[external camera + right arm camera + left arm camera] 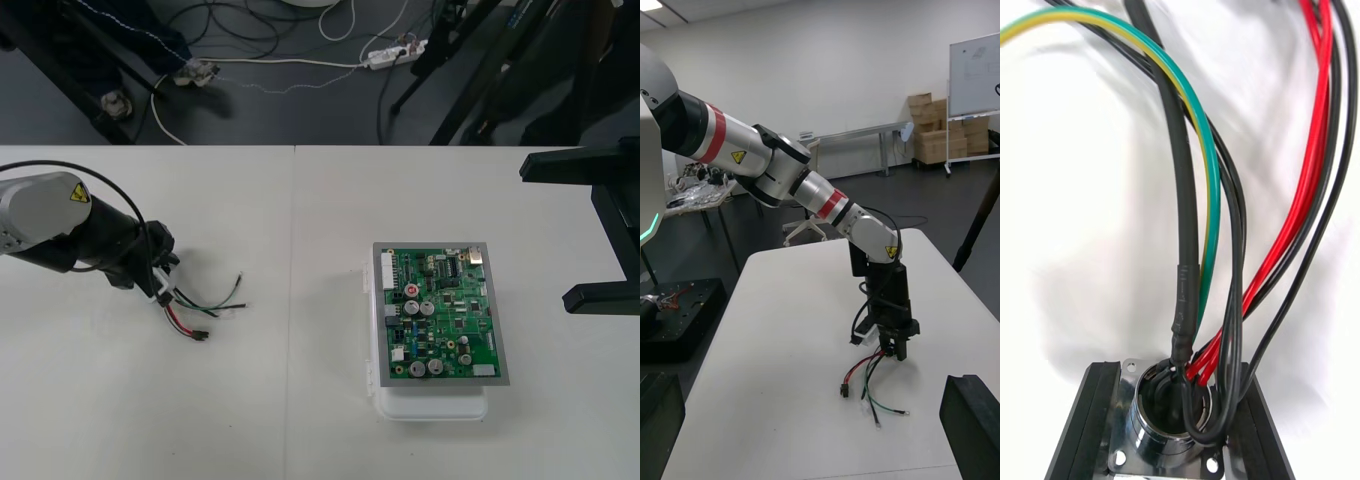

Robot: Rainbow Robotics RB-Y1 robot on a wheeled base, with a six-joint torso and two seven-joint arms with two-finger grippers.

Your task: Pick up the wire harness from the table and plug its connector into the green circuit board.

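Pinching harness [190, 300] at metal socket [1169, 424], left jaws sit low over bench [300, 420], well left of green board [440, 315]; wires and plug [200, 336] trail on bench. Right jaws spread, parked far right. Grasp step; next move likely needs lift, carry, plug regrasp.

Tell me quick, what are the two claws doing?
Left gripper: closed on the harness, at its socket.
Right gripper: open, empty.
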